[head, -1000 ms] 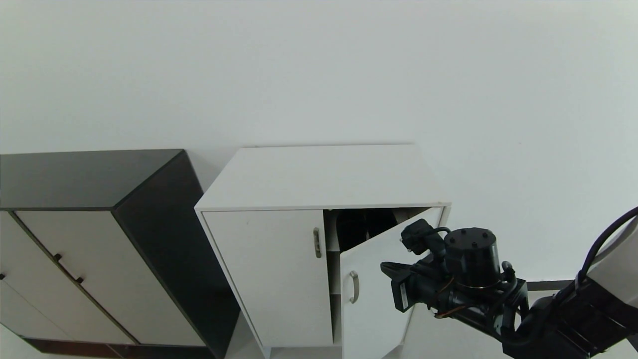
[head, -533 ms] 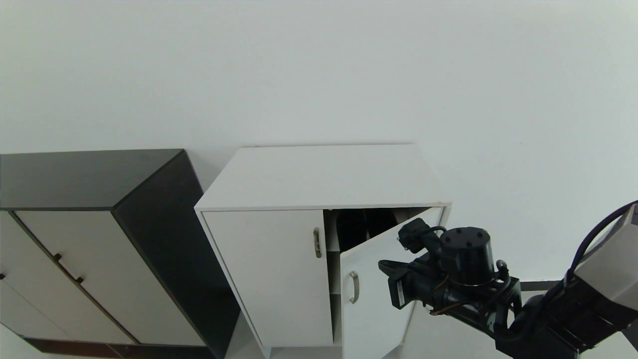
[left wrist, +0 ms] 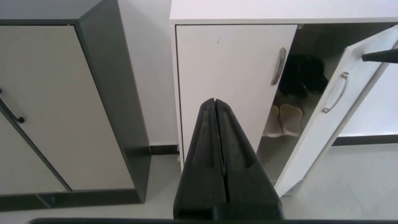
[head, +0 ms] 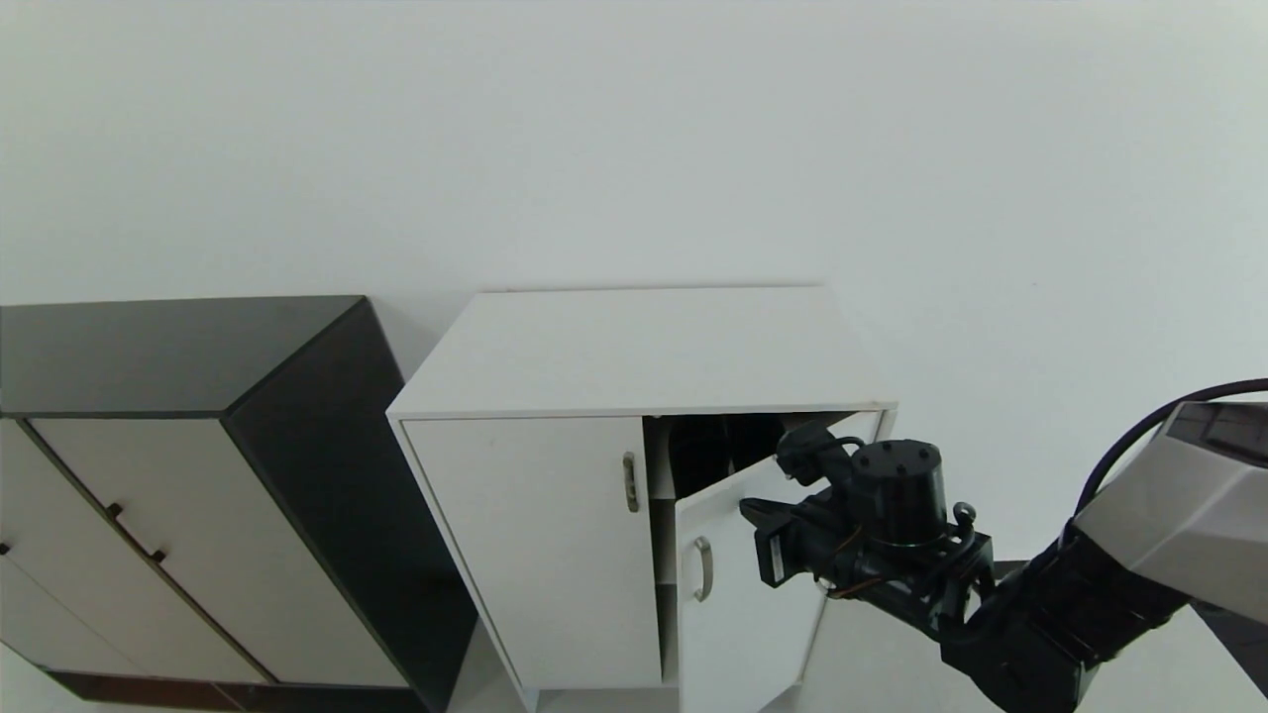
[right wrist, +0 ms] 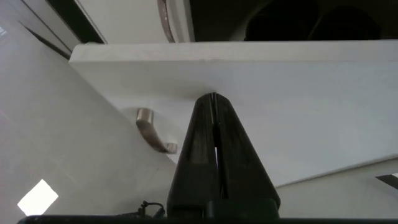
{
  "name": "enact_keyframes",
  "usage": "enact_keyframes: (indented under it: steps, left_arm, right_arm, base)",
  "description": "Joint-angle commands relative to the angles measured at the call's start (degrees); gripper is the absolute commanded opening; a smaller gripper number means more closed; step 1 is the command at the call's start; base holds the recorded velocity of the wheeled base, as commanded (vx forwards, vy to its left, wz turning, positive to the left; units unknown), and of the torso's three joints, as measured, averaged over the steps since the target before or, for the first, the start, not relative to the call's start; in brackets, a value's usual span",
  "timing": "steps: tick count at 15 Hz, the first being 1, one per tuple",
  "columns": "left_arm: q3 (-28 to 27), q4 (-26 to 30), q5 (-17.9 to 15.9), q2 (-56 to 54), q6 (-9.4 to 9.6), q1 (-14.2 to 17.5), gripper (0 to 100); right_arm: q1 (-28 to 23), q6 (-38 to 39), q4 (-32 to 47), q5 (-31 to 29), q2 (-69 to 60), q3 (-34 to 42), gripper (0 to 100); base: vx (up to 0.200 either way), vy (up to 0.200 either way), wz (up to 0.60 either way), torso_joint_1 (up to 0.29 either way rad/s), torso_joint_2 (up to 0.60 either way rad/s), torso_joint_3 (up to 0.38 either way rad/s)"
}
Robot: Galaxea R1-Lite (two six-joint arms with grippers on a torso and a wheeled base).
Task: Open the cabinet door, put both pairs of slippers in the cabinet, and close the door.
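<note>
You have the white cabinet (head: 634,352) in the lower middle of the head view, its left door (head: 535,555) shut and its right door (head: 738,624) swung partly outward, so a dark gap shows between the two. Your right gripper (head: 750,509) sits at the lower right of that frame, in front of the ajar door and just right of its curved handle (head: 703,569). In the right wrist view its fingers (right wrist: 205,137) are pressed together, with the tip at the door's outer face above the handle (right wrist: 152,130); you cannot tell from these views whether it actually touches the panel. Your left gripper (left wrist: 214,106) also has its fingers closed flat against each other, holds nothing, and points toward the shut left door (left wrist: 233,87) from well back. Both pairs are inside: the dark slippers (left wrist: 306,70) on the upper shelf and the light slippers (left wrist: 283,118) on the shelf below, seen through the gap. A dark cabinet (head: 198,396) with pale fronts stands at the left of the head view, just beside the white one.
</note>
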Motion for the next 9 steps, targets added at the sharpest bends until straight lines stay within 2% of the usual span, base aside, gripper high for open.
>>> enact_keyframes:
  steps: [1, 9]
  left_arm:
    - [0.0, 0.0, 0.0, 0.0, -0.04, 0.0, 0]
    - [0.0, 0.0, 0.0, 0.0, -0.04, 0.0, 0]
  right_arm:
    - [-0.2, 0.0, 0.0, 0.0, 2.1, -2.0, 0]
    - [-2.1, -0.2, 0.1, 0.0, 5.4, -6.8, 0]
  base:
    - [0.0, 0.0, 0.0, 0.0, 0.0, 0.0]
    - [0.0, 0.0, 0.0, 0.0, 0.0, 0.0]
